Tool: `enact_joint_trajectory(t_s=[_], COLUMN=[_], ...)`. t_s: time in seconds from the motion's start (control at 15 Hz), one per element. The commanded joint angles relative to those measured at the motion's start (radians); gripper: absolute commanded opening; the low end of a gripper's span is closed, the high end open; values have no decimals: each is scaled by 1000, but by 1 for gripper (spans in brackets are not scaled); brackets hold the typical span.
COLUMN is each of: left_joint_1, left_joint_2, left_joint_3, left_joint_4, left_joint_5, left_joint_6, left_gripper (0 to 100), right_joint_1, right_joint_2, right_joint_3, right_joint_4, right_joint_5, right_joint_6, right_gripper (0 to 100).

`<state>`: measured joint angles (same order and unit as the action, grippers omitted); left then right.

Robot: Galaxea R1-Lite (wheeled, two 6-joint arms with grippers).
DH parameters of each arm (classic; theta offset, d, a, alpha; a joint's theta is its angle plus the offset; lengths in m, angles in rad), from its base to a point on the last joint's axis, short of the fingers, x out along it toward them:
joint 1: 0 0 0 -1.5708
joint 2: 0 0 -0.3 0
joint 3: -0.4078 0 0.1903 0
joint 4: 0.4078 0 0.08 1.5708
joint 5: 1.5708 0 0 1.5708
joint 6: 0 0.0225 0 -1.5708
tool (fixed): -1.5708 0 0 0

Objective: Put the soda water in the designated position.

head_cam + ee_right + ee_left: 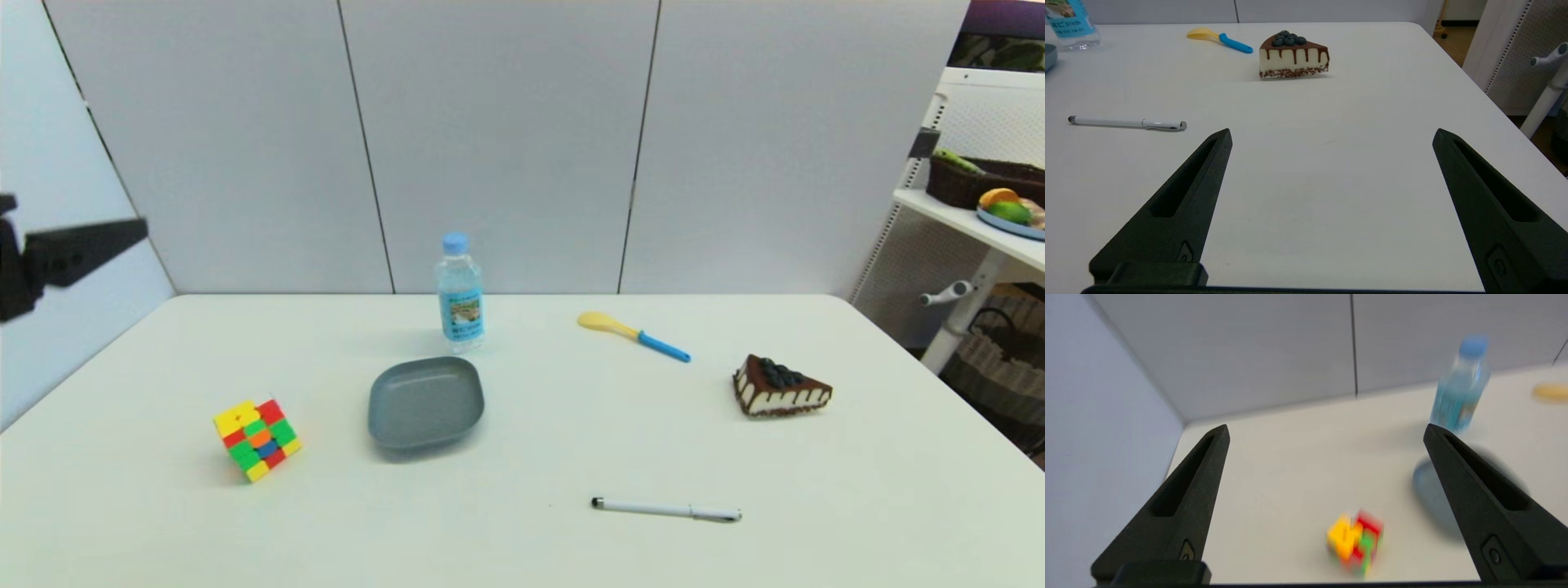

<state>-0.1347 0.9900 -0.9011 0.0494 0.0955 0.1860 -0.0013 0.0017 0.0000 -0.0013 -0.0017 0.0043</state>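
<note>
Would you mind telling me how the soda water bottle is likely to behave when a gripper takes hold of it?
The soda water stands upright, tall and narrow, so a nudge near its cap would probably tip it. Its clear plastic wall looks smooth and thin, so it may slip or flex under a squeeze. It appears full, so likely fairly heavy for its size.

The scene is evenly and brightly lit from above; only soft, faint shadows are cast beside the bottle, plate and cube. Wall seams look straight even near the head view's edges. The left wrist view is smeared by motion blur; the right wrist view is sharp.
</note>
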Motion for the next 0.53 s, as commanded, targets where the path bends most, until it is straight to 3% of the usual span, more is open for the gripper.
enact_joint_trajectory(t_s=[0.07, 0.27, 0.53], left_joint_1=[6, 17, 96], left_joint_2=[-490, -708, -723], left_joint_3=[461, 685, 846], left_joint_4=[20, 14, -125], left_joint_5=[1, -82, -208], left_joint_6=[-3, -22, -23], left_gripper=[100, 100, 100], right_joint_1=[1, 1, 1], right_joint_2=[1, 1, 1], right_joint_3=[0, 0, 0], right_joint_4=[0, 0, 0], right_joint_5=[0, 0, 0], right_joint_6=[0, 0, 0], right_gripper=[100, 100, 100])
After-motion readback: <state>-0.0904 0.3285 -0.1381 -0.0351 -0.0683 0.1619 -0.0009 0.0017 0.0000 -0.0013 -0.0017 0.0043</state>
